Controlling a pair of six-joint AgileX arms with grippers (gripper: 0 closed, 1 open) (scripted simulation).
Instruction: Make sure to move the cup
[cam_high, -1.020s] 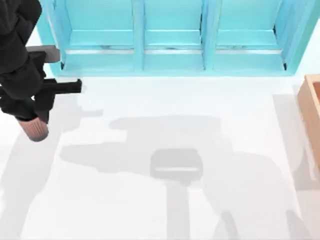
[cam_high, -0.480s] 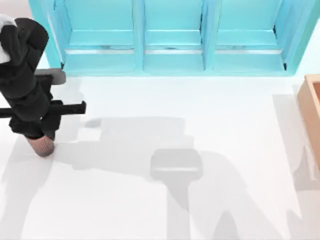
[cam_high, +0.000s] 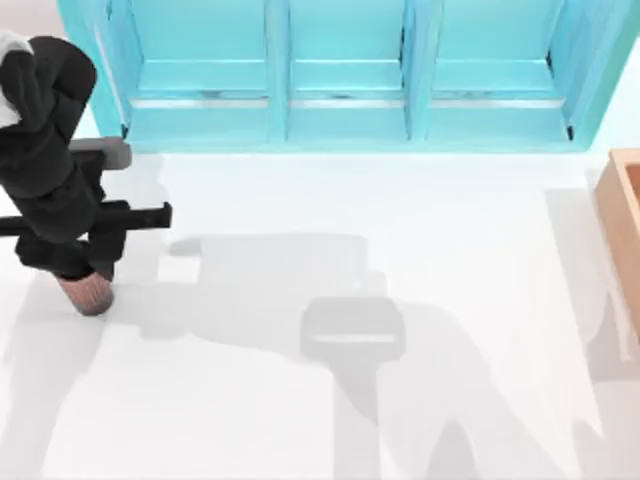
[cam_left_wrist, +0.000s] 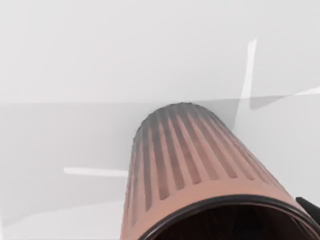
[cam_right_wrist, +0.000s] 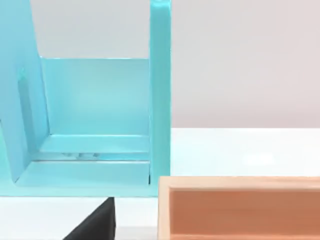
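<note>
A white table (cam_high: 330, 200) is backed by a turquoise shelf unit (cam_high: 340, 80), and a wooden box (cam_high: 625, 230) sits at the table's right edge. At the table's far left the cup (cam_high: 86, 294) is seen projecting from under the left gripper (cam_high: 75, 265), with its ribbed wall and dark rim close in the left wrist view (cam_left_wrist: 190, 170). It is judged light, stiff and somewhat slippery, best clamped across the upper wall near the rim. Whether the fingers are closed around it cannot be told. The right arm is parked near the box.
</note>
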